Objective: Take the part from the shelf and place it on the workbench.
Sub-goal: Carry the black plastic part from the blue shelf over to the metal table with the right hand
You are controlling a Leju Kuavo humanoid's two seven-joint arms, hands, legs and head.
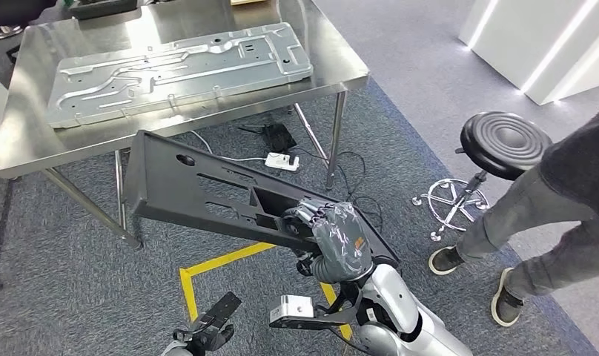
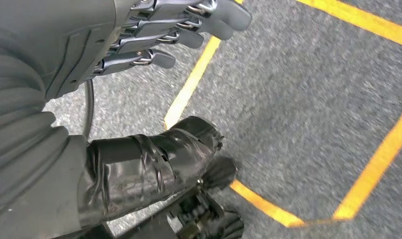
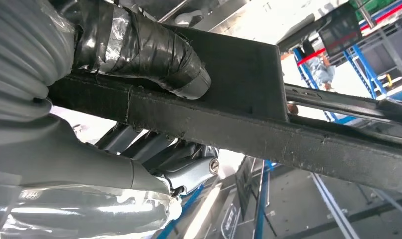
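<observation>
A long black flat part (image 1: pixel 207 189) with cut-outs hangs tilted in the air in front of the steel workbench (image 1: pixel 333 67). My right hand (image 1: pixel 333 237) grips it near its nearer end, fingers hooked into a cut-out. In the right wrist view the taped thumb (image 3: pixel 154 55) lies on one face of the black part (image 3: pixel 288 139), with the fingers under its edge. My left hand (image 1: pixel 207 330) hangs low over the carpet, holding nothing; the left wrist view shows its fingers (image 2: pixel 179 30) stretched out apart from the thumb (image 2: pixel 154 164).
A silver stamped metal panel (image 1: pixel 178 70) lies across most of the workbench. A white power strip (image 1: pixel 282 161) and cables lie on the carpet under it. A black stool (image 1: pixel 504 144) and a person's legs (image 1: pixel 534 230) stand at the right. Yellow floor tape (image 1: pixel 222 263) runs below.
</observation>
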